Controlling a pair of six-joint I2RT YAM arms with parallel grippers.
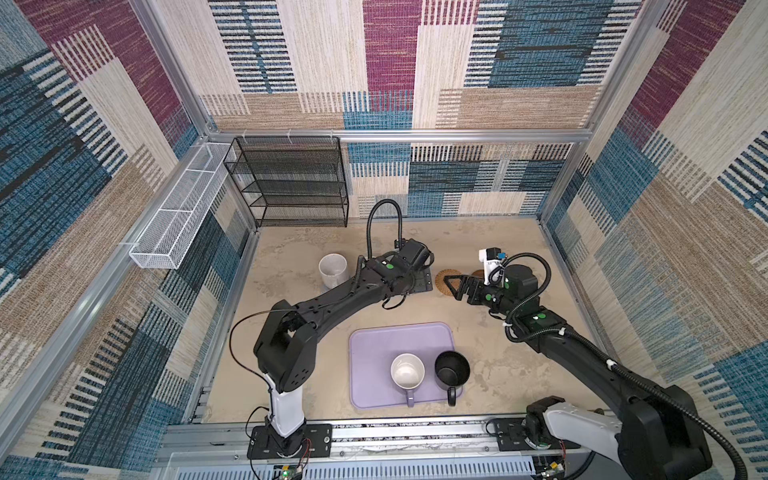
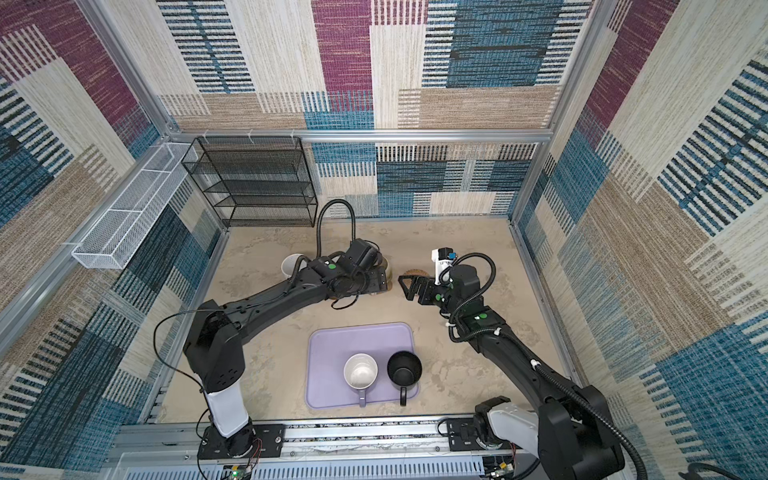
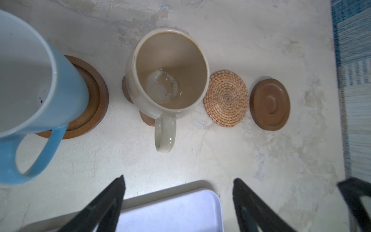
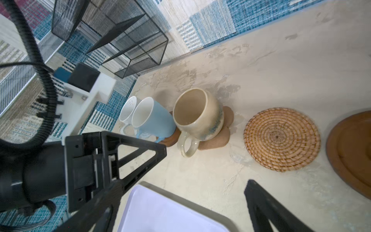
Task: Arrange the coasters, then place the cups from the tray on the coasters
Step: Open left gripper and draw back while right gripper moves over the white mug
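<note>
The left gripper (image 3: 178, 179) is hovering spread wide by the beige mug (image 3: 170, 80).
That mug is sitting on the paw coaster (image 3: 147, 120); the right gripper (image 4: 180, 188) is gaping empty; lavender mug (image 1: 407, 372) and black mug (image 1: 452, 370) are standing on the tray (image 1: 374, 345).

I note: tray (image 1: 374, 340) pale lavender; lavender mug (image 1: 407, 372) white inside; black mug (image 1: 452, 369) all black; blue mug (image 4: 154, 118) white inside; beige mug (image 4: 208, 122) streaked blue-grey; white mug (image 4: 128, 109) dark-speckled; rattan coaster (image 3: 226, 98) tan spiral weave; disc (image 3: 270, 104) dark brown.
</note>
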